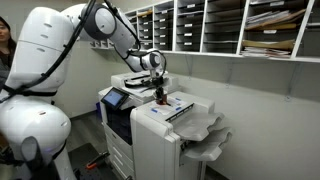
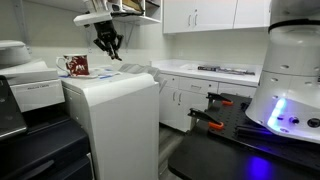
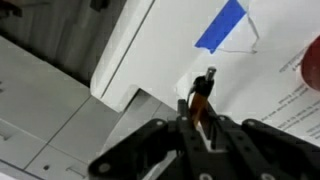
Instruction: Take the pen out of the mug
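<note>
One thin pen (image 3: 206, 85) is clamped between the two fingers of the end effector (image 3: 203, 108). The jaws are drawn in tight against its shaft. In the wrist view the pen's orange and dark body rises from between the pads and ends in a small pale tip. It is clear of the mug and nothing else touches it.

In an exterior view the mug (image 2: 77, 66), dark red with a pale pattern on its wall, stands upright on the table (image 2: 130, 74), which here is the flat white top of a printer. The end effector (image 2: 110, 52) hangs beside the mug and higher than its rim, apart from it, with its fingers pointing down toward the table. The pen is too small to make out in that view.

In an exterior view from another side, the white arm (image 1: 110, 25) reaches across from its rounded base, and the end effector (image 1: 157, 88) lines up just above the mug. The gap between them cannot be judged from there.

Beyond the pen in the wrist view, a strip of blue tape (image 3: 222, 25) lies flat on the table. A printed sheet (image 3: 290, 100) lies on the same white surface, nearer the pen than the tape is.
</note>
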Action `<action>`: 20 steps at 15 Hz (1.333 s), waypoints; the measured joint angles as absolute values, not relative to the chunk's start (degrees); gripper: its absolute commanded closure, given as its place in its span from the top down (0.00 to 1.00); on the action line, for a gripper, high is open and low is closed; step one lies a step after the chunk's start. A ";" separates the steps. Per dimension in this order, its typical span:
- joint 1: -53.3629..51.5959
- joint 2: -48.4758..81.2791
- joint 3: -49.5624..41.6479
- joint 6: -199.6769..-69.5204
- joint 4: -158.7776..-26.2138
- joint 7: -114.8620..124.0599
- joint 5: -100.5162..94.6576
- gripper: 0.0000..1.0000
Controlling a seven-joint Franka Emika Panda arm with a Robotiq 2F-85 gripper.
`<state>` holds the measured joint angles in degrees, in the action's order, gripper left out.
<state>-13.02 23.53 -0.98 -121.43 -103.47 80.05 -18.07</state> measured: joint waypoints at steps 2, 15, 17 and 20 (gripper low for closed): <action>-14.93 23.11 -1.25 -127.49 -107.71 82.78 -24.85 0.04; -15.46 18.26 -0.19 -141.42 -114.10 90.17 -28.85 1.00; -14.41 15.28 0.84 -138.05 -113.95 85.87 -20.57 1.00; -12.77 9.97 1.01 -132.84 -113.45 80.79 -12.42 1.00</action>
<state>-12.77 9.97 1.01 -132.84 -113.45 80.79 -12.42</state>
